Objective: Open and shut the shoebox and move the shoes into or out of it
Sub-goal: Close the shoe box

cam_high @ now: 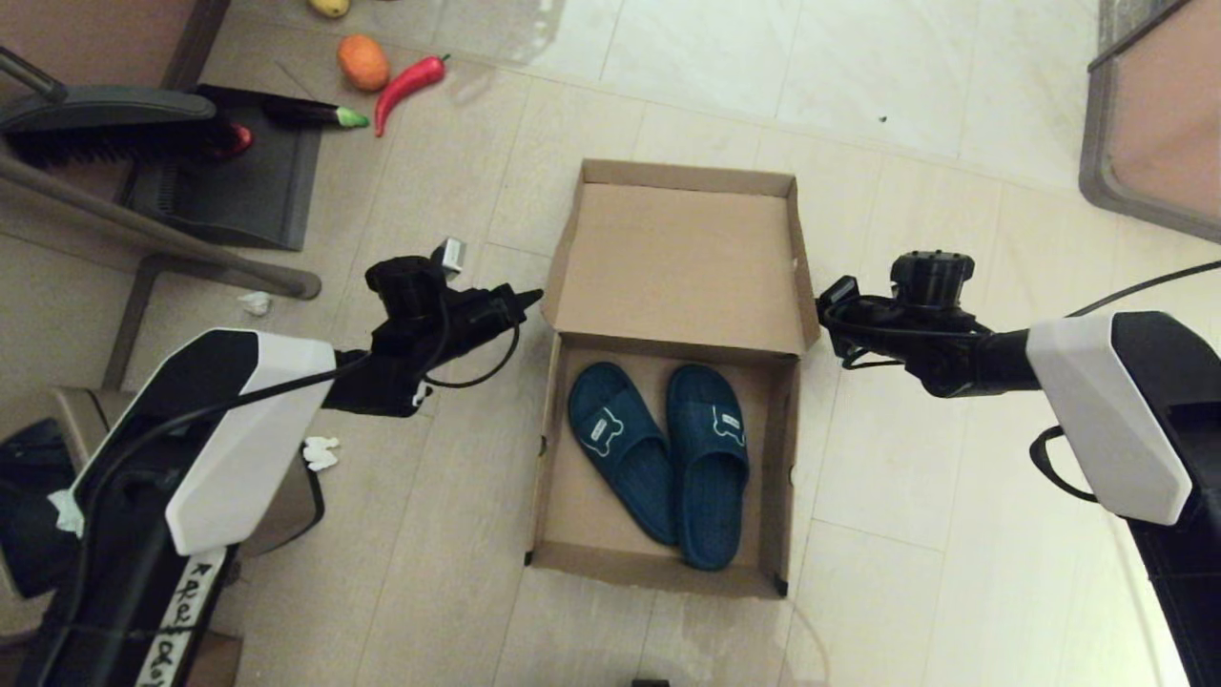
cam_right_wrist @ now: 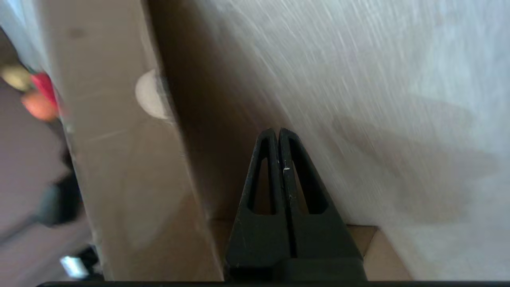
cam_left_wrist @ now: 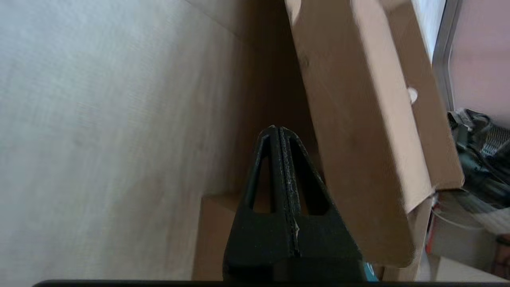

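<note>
The brown cardboard shoebox [cam_high: 572, 515] stands open on the floor, its lid [cam_high: 682, 267] raised and leaning back. Two dark teal shoes [cam_high: 658, 448] lie side by side inside it, toes toward the lid. My left gripper [cam_high: 534, 296] is shut and empty, its tip just off the lid's left side flap [cam_left_wrist: 358, 131]. Shut and empty too, my right gripper [cam_high: 822, 298] sits next to the lid's right side flap [cam_right_wrist: 127, 167]. In the wrist views the left gripper [cam_left_wrist: 277, 128] and the right gripper [cam_right_wrist: 277, 130] each point along the outside of the lid.
A dustpan and brush [cam_high: 172, 143] lie at the back left, with toy vegetables [cam_high: 382, 81] beyond them. Paper scraps [cam_high: 320, 453] lie on the floor to the left of the box. A piece of furniture [cam_high: 1154, 114] stands at the back right.
</note>
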Available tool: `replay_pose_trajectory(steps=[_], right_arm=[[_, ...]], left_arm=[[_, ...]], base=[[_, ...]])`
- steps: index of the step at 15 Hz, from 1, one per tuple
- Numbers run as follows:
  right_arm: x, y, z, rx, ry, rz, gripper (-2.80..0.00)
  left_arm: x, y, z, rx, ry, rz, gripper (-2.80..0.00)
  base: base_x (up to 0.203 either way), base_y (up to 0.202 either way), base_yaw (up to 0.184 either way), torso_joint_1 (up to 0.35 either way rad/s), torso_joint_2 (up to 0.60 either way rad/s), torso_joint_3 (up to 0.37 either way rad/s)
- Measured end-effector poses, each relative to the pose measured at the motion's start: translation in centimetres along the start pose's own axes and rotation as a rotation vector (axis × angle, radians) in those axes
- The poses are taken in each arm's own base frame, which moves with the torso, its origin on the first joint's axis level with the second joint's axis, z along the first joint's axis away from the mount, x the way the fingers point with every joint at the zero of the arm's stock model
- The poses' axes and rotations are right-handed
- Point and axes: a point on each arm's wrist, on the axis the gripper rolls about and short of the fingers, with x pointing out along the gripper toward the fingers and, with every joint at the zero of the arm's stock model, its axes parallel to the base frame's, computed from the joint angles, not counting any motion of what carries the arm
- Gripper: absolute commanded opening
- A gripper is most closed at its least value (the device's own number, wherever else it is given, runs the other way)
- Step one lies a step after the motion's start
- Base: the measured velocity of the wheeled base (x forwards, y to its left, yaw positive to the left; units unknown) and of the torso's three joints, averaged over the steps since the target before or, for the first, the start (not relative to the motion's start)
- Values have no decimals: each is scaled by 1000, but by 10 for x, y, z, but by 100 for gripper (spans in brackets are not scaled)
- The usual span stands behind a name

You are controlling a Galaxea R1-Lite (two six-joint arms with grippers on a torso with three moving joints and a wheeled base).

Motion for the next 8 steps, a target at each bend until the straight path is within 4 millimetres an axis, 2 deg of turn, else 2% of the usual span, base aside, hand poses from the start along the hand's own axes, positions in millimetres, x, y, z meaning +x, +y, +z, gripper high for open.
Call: replay_pose_trajectory(steps=[8], right_arm=[[4,10,-4,392,28,103,-280]], left_arm=[[13,-16,-17,-19,45,-30,-280]], base=[[0,0,0,0,0,0]])
